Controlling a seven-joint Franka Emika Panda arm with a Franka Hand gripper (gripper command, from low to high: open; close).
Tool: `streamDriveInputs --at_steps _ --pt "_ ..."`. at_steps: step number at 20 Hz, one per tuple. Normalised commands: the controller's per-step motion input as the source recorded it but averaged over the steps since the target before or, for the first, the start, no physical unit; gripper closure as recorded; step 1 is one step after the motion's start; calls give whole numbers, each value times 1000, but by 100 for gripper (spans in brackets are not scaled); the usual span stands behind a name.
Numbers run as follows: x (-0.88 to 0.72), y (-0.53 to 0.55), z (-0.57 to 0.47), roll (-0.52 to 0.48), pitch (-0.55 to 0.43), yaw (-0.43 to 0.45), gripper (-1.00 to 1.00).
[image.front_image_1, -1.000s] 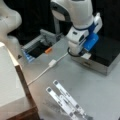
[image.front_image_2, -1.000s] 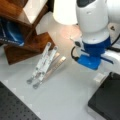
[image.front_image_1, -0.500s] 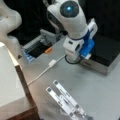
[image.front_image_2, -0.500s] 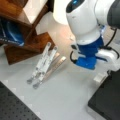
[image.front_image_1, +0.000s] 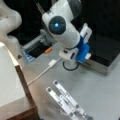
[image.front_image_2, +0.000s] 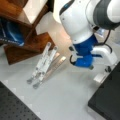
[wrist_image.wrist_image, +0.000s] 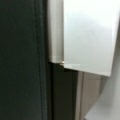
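Observation:
My gripper (image.front_image_2: 101, 76) hangs below the blue wrist piece (image.front_image_2: 85, 53), at the edge of a black flat box (image.front_image_2: 107, 100). In a front view the gripper (image.front_image_1: 87, 56) touches or nearly touches the box's silver side wall (image.front_image_1: 100, 68). The white arm hides its fingers. The wrist view shows the dark top of the box (wrist_image.wrist_image: 22, 60) on the left and a pale grey panel (wrist_image.wrist_image: 87, 35) close in on the right. A folded metal stand (image.front_image_1: 65, 100) lies on the grey table, in both front views (image.front_image_2: 45, 64), well apart from the gripper.
A white cable with a plug (image.front_image_1: 52, 63) lies beside the arm's base, with an orange piece (image.front_image_1: 48, 50) and a dark tray (image.front_image_1: 33, 51) behind it. A wooden shelf (image.front_image_2: 27, 41) holds a blue book (image.front_image_2: 10, 32). A wooden block (image.front_image_1: 15, 85) and another white arm (image.front_image_1: 8, 21) stand at the left.
The arm's upper links have swung forward over the wrist, and the blue wrist piece has moved slightly away from the black box. The stand and cable have not moved.

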Motion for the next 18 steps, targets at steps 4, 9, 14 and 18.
streamDriveInputs --at_steps 4,9,14,18 --pt "-78 -113 -217 338 -100 -106 -100" --pt "49 -65 -208 317 -96 -127 -100" --pt "114 -9 -169 240 -84 -111 -100" --pt "143 -18 -137 185 -101 -82 -100"
